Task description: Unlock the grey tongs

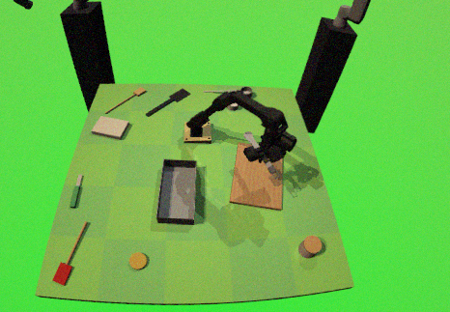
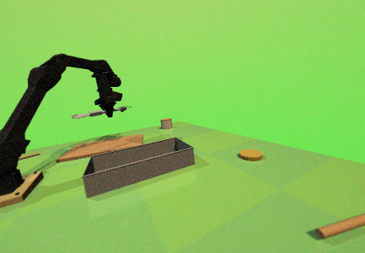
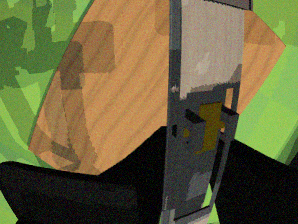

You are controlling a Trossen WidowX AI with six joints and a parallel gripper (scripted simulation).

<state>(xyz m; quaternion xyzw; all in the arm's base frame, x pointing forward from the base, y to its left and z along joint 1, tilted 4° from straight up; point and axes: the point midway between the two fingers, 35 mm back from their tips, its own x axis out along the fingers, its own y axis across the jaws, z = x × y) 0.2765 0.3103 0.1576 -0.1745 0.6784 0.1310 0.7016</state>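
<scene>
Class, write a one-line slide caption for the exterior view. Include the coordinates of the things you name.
The claw (image 1: 265, 159) (image 2: 110, 115) holds the grey tongs (image 1: 251, 139) (image 2: 81, 116) (image 3: 210, 45) roughly level in the air, beyond the open roasting tin (image 1: 193, 191) (image 2: 137, 175).

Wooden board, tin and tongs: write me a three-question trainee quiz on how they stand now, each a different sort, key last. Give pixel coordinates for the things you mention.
1. Multiple choice. What is clamped in the gripper (image 1: 265, 157) (image 2: 110, 113) (image 3: 192, 167)?
a) the red-bladed spatula
b) the grey tongs (image 1: 250, 139) (image 2: 81, 116) (image 3: 212, 45)
c) the yellow disc
2. True or false. The tongs hang upright, tips straight down.
3. Fill in the missing words. The gripper is held over the ____, off to one side of the roasting tin (image 1: 166, 191) (image 2: 141, 175).

Key: 1 b; 2 false (they lie roughly level in the exterior view); 3 wooden board (image 1: 256, 191) (image 2: 117, 144) (image 3: 130, 75).
</scene>
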